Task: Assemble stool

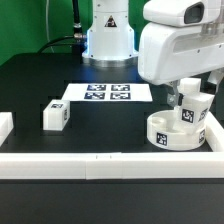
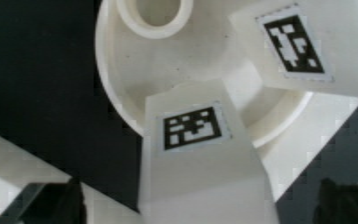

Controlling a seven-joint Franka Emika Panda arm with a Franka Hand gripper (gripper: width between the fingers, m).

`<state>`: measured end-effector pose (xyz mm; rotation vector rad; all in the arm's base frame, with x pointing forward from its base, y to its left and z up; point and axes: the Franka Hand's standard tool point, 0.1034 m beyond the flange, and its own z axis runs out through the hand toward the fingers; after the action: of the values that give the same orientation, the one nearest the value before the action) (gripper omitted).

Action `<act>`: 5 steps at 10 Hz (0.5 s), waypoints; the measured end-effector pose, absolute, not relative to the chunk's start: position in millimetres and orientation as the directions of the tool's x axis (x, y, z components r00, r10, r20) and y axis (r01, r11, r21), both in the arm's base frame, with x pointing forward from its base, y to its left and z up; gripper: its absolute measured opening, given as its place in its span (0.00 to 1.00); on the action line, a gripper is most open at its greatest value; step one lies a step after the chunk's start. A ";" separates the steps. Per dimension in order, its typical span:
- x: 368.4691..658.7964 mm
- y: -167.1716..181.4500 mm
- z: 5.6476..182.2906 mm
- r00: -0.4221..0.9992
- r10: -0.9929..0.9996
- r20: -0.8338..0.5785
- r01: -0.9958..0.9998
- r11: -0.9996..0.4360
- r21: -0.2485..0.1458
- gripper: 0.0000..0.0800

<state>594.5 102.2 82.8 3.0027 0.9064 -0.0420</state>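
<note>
And here we are at the exterior view's right, where the round white seat (image 1: 172, 132) lies flat on the dark bench (image 1: 110, 125), close by the front rail (image 1: 100, 160); whether it touches the rail, I can't tell. Two legs stand up out of the seat, looking seated in sockets, tags facing the wrist camera. The end effector (image 2: 185, 205) hangs right over one, spread wide, one of its fingers (image 2: 30, 200) on either side of the leg with daylight showing on both, so nothing is pinched. My read is that this leg is the step in hand, needing a grip and a twist home. To do it well, come down square so both pads meet the leg's flat faces together, grip low enough to avoid levering it sideways, and keep the turn dead on the leg's own axis so it doesn't cross-seat. Watch the seat, which could spin along with the leg, so let the nearby rail brace it if possible. There's an open socket (image 2: 149, 12) waiting on the far side of the disc, and a spare leg (image 1: 55, 116) sits well apart toward the exterior view's left, in front of the marker board (image 1: 105, 93).
</note>
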 end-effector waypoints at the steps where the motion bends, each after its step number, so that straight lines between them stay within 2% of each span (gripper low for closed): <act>1: 594.5 99.9 81.9 0.835 0.550 -0.029 0.550 -0.835 -0.004 0.81; 2: 594.7 98.6 81.8 0.836 0.548 -0.029 0.548 -0.836 -0.004 0.81; 3: 595.1 98.3 81.9 0.836 0.548 -0.027 0.548 -0.836 -0.003 0.64; 4: 595.1 98.3 81.9 0.837 0.547 -0.027 0.547 -0.837 -0.003 0.64; 5: 595.1 98.2 81.9 0.844 0.536 -0.027 0.536 -0.844 -0.002 0.46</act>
<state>595.1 98.2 81.9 3.0114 0.8751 -0.0422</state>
